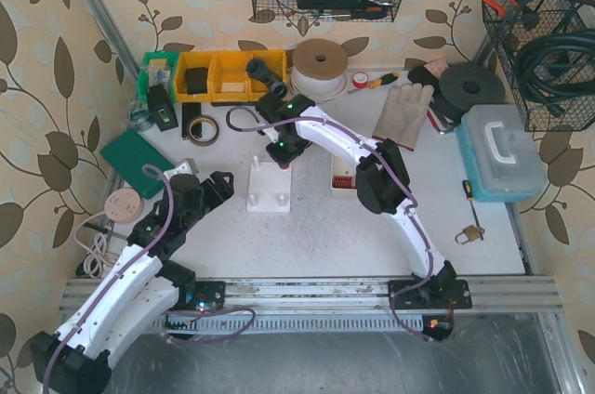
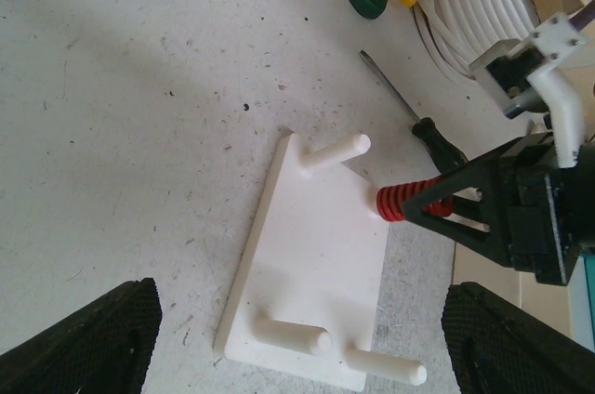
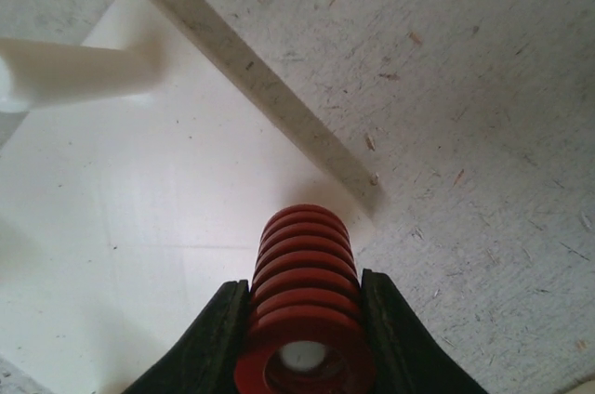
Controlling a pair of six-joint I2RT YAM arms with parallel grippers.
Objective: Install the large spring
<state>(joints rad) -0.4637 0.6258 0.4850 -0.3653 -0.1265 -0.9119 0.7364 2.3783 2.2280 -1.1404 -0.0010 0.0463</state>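
Scuffed white table point(image 1: 316, 227), leaf-print walls point(image 1: 37, 87); R tool point(image 3: 304, 315) clamps spring point(image 3: 304, 255) on peg point(image 3: 299, 355), L tool point(image 1: 221, 186) released.

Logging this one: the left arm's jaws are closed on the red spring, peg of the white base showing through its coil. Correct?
Not the left. The right gripper has its jaws closed on the red spring, peg of the white base showing through its coil; the right wrist view shows it.
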